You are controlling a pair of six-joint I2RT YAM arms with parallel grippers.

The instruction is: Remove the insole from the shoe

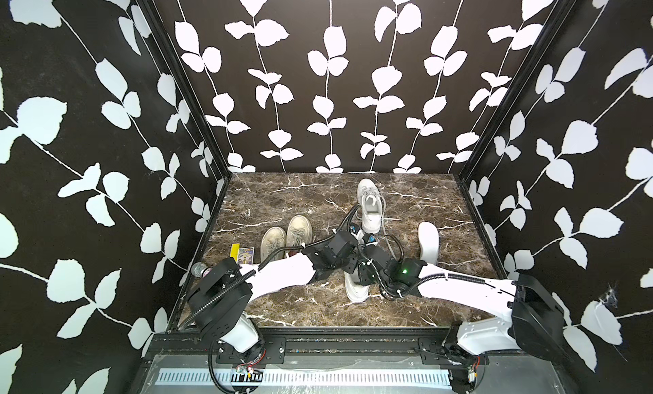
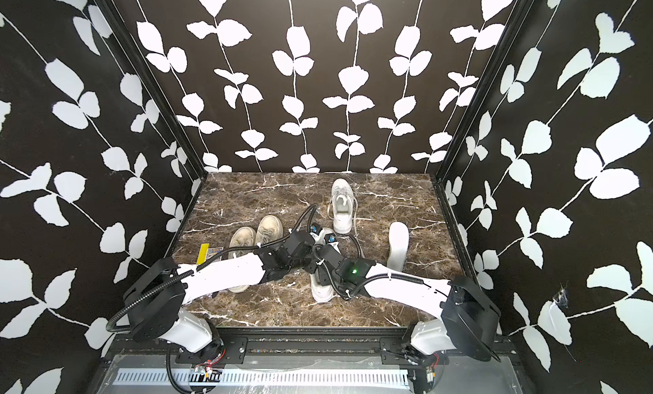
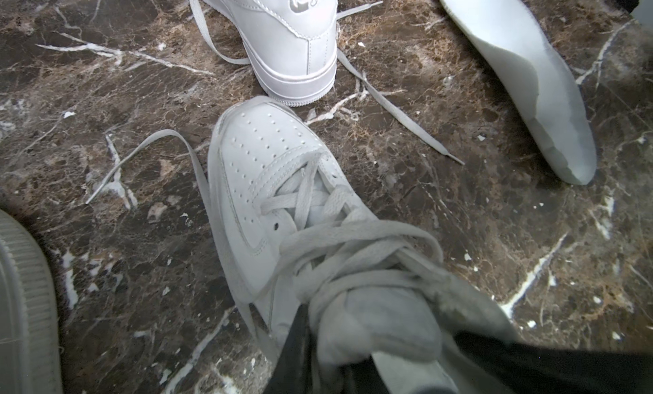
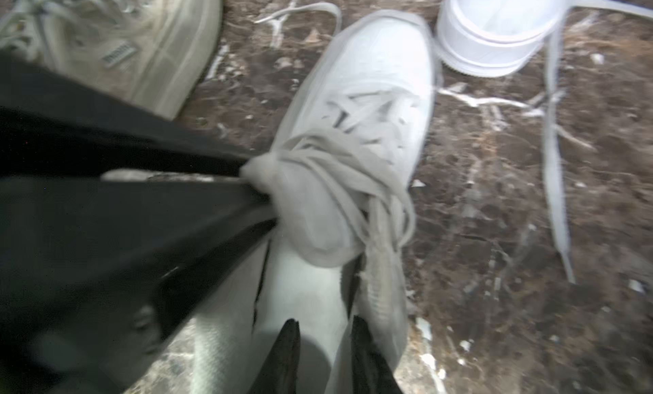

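Note:
A white laced shoe [image 1: 355,290] [image 2: 321,289] lies mid-table in both top views, toe pointing to the back, with both arms crossing over it. In the left wrist view my left gripper [image 3: 328,371] is shut on the padded grey tongue [image 3: 374,321] of the shoe [image 3: 261,162], holding it up from the opening. The right wrist view shows the same pinch from the side. My right gripper [image 4: 325,346] reaches into the shoe's [image 4: 381,67] opening. Its jaws are part open around the side edge of the pale insole [image 4: 304,297], one finger on top, the other between insole and shoe wall.
A second white shoe [image 1: 370,205] [image 3: 282,39] stands just beyond the toe, laces trailing. A loose white insole [image 1: 428,242] [image 3: 512,74] lies to the right. Two beige sneakers [image 1: 286,237] [image 4: 123,46] sit on the left, with a yellow card [image 1: 235,251] beside them.

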